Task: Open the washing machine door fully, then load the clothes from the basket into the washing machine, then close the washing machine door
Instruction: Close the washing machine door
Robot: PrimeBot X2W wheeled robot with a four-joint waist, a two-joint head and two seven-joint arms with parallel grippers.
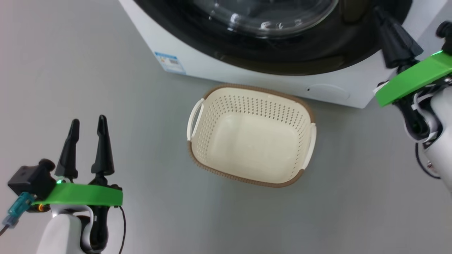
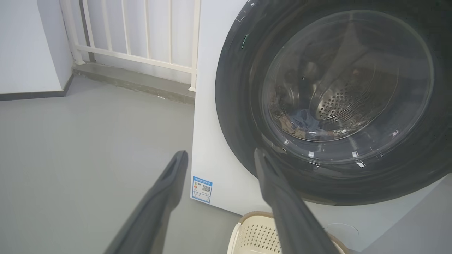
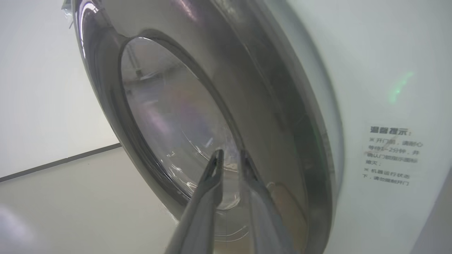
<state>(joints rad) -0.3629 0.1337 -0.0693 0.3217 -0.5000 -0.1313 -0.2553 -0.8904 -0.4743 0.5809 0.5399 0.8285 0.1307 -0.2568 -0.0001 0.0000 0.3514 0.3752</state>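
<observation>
The washing machine [image 1: 212, 67] stands ahead, and the washing machine door [image 1: 282, 53] is slightly ajar. Through the door's glass [image 2: 349, 88] I see the clothes [image 2: 300, 123], blue and brownish, low in the steel drum. The basket [image 1: 254, 87] sits on the floor before the machine with nothing in it. My left gripper [image 1: 88, 120] hovers open at the lower left, well clear of the basket. My right gripper [image 1: 379, 14] is up by the door's right rim, fingers together; in the right wrist view its tips [image 3: 229, 153] point along the door [image 3: 247, 70].
Grey floor surrounds the basket. A white railing [image 2: 141, 42] and a wall stand left of the machine [image 2: 212, 106]. A blue label [image 1: 170, 62] and a round cap [image 1: 328, 92] mark the machine's lower front. A text sticker [image 3: 392, 155] is on the machine's front [image 3: 370, 70].
</observation>
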